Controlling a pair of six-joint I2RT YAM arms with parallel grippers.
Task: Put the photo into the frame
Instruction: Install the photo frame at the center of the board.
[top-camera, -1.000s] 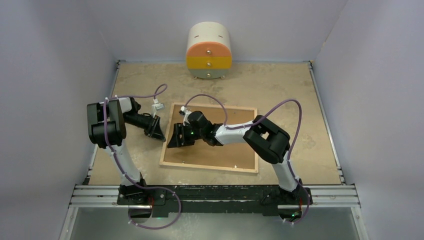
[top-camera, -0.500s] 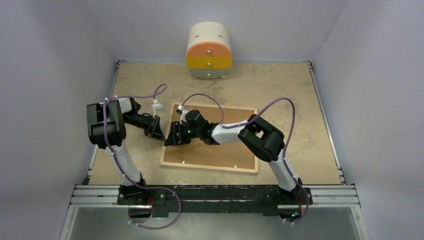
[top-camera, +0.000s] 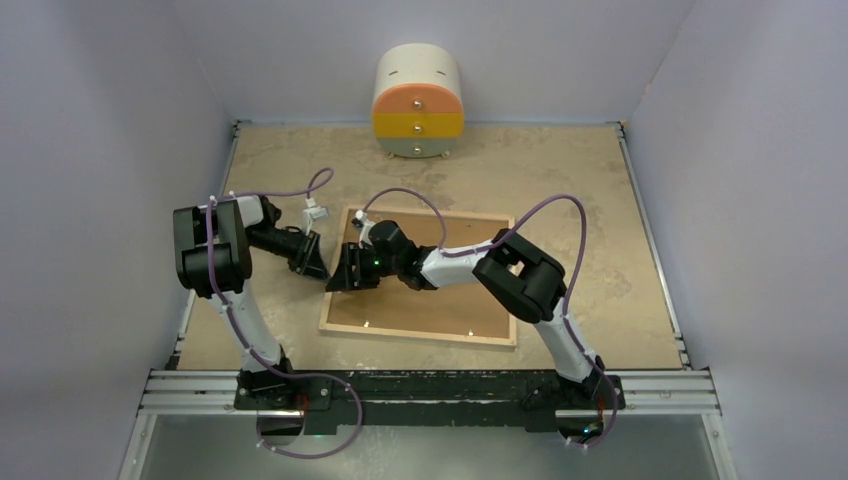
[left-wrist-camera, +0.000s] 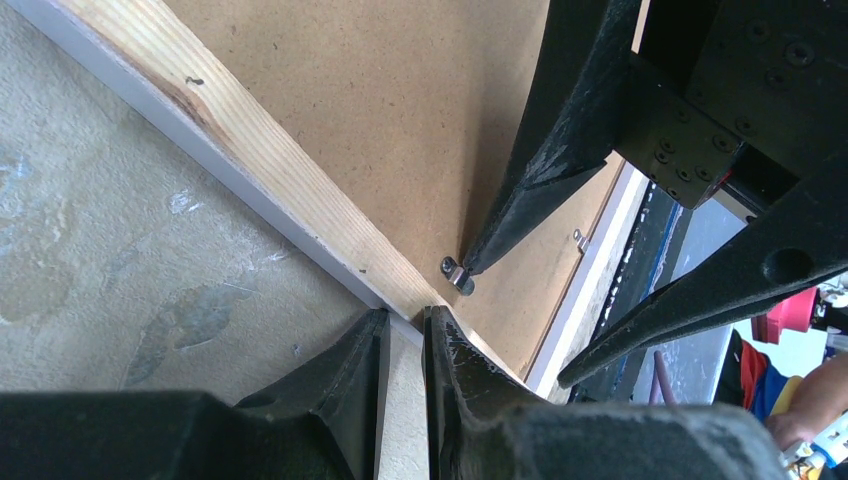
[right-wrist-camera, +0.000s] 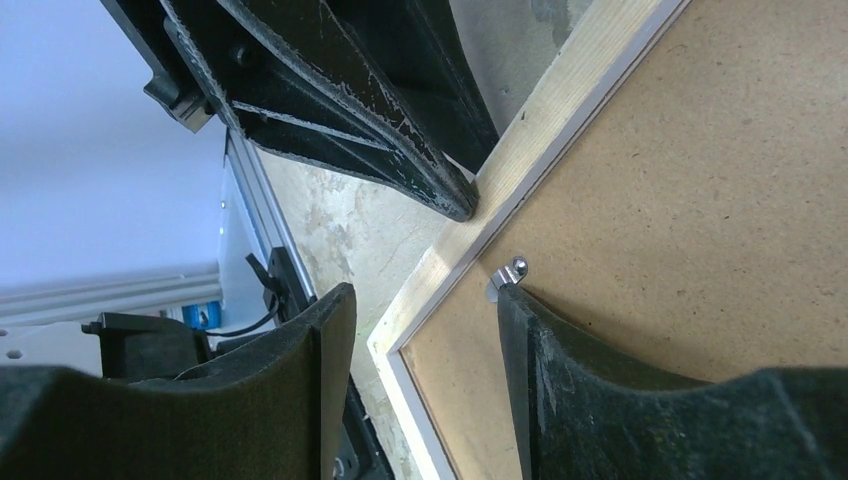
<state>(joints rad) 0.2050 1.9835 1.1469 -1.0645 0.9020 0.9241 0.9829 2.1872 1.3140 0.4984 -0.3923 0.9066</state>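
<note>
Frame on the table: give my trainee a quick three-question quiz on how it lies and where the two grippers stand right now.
1. True or false: the left gripper is shut, with its tips at the wooden rim of the frame.
2. What faces up inside the frame? A) a clear glass pane B) the brown backing board C) a glossy print
3. Short answer: the right gripper is open across the rim. What small metal part does its inner finger meet?

Key: 1 true. 2 B. 3 a retaining clip at the board's edge.
</note>
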